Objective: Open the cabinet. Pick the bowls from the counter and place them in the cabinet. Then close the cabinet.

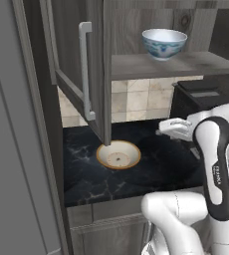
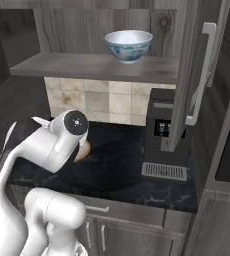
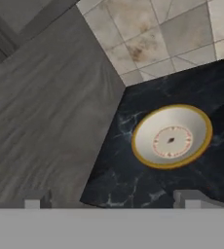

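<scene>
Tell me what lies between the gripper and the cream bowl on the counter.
Nothing: in the hand view, bare black counter separates the gripper from the cream bowl. The open cabinet door stands off to the side.

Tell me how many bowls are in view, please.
2. The white bowl stands on the cabinet shelf; the cream bowl sits on the counter below the open door.

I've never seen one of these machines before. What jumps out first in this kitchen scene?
Probably the white bowl with blue pattern standing alone on the wooden shelf of the open cabinet, doors swung wide. Below it, a shallow cream bowl with an orange-brown rim lies on the black veined counter, partly under the left door's edge. The big white arm bends in front, its gripper looking down at that bowl.
</scene>
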Available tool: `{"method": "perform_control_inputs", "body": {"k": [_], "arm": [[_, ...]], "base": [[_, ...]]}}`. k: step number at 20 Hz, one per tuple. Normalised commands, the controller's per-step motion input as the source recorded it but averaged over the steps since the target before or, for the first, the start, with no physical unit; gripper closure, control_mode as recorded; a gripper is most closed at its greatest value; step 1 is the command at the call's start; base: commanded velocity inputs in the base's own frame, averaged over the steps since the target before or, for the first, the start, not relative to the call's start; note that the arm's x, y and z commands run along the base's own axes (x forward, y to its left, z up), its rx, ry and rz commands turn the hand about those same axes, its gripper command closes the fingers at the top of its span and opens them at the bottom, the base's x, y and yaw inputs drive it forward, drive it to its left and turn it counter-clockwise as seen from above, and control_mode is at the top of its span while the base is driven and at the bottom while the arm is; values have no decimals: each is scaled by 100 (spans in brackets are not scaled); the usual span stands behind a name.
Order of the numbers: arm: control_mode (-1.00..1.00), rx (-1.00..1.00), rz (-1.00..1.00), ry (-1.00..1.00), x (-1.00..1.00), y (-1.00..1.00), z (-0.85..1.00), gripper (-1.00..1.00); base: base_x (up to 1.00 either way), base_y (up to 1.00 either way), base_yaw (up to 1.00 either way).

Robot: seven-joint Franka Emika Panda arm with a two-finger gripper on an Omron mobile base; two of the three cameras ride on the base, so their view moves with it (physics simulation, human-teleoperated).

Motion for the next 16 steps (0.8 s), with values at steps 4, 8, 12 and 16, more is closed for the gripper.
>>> {"method": "perform_control_inputs", "body": {"k": [4, 8, 12, 16], "arm": [[-100, -12, 0, 5, 17, 1, -29, -100], [-100, -18, 0, 3, 11, 0, -44, -100], [-100, -21, 0, 4, 11, 6, -53, -100], [-100, -18, 0, 7, 13, 3, -63, -100]], "base": [[0, 0, 0], [0, 0, 0], [0, 0, 0], [0, 0, 0]]}}
